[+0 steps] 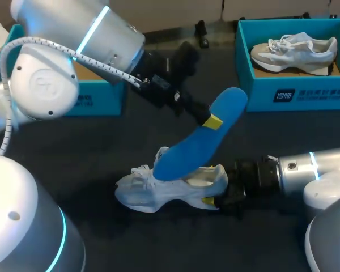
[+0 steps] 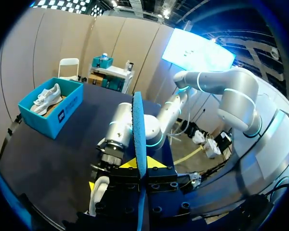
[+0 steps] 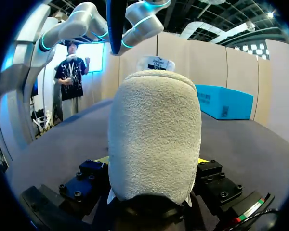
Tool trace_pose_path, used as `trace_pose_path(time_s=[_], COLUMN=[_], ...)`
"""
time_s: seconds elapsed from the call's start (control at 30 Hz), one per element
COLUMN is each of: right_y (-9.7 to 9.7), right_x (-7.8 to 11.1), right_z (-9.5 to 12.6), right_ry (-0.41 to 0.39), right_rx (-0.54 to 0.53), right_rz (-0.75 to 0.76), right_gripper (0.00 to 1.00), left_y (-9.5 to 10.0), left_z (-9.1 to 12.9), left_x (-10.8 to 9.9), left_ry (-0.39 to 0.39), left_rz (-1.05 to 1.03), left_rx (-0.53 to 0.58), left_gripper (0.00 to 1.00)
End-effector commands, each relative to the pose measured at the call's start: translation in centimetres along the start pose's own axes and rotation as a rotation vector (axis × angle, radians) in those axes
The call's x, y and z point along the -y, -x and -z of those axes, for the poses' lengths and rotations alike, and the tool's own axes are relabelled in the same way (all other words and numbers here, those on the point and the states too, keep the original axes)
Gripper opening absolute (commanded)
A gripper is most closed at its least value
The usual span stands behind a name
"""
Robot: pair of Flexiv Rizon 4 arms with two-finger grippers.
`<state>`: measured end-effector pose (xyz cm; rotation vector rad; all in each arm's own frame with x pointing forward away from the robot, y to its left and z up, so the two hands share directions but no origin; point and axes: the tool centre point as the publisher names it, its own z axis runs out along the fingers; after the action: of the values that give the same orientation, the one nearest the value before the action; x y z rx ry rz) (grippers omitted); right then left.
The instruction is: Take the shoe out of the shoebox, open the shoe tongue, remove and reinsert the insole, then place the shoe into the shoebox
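Insole (image 1: 199, 140), thin, curved, blue, clamped in left pincer (image 1: 212, 121); right pincer (image 1: 215, 196) grips shoe (image 1: 158, 192) by fuzzy heel.

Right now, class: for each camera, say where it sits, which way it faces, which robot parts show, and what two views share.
Head view: above and behind the table, looking down; both arms show, left gripper holding the insole, right gripper holding the shoe.
Left wrist view: on the left wrist, looking along the edge-on insole toward the right arm.
Right wrist view: on the right wrist, facing the shoe's heel; left arm above.
Shared: both wrist views show the insole and the opposite arm.
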<state>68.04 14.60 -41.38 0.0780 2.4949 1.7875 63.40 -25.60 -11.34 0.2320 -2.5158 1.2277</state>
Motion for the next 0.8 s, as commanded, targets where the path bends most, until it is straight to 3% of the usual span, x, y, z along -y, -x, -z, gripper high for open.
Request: trace_pose_path(time_s=[0.03, 0.13, 0.23, 0.67, 0.8], right_y=[-0.3, -0.3, -0.3, -0.3, -0.3], right_x=[0.0, 0.0, 0.0, 0.0, 0.0], right_z=[-0.2, -0.2, -0.2, -0.2, -0.2], right_ry=[-0.006, -0.006, -0.006, -0.006, -0.006], right_rx=[0.001, 0.001, 0.001, 0.001, 0.001], right_rz=[0.000, 0.000, 0.000, 0.000, 0.000], right_gripper=[0.00, 0.00, 0.00, 0.00, 0.00], left_y=[-0.1, -0.7, -1.3, -4.6, -5.7], left_z=[0.2, 1.3, 3.2, 9.4, 10.7], left_x=[-0.1, 0.2, 1.5, 5.5, 7.7], left_ry=[0.001, -0.048, -0.126, -0.330, -0.377], left_rz=[0.000, 0.023, 0.041, 0.038, 0.032], left_rx=[0.000, 0.002, -0.011, -0.074, -0.105], left_gripper=[0.00, 0.00, 0.00, 0.00, 0.00])
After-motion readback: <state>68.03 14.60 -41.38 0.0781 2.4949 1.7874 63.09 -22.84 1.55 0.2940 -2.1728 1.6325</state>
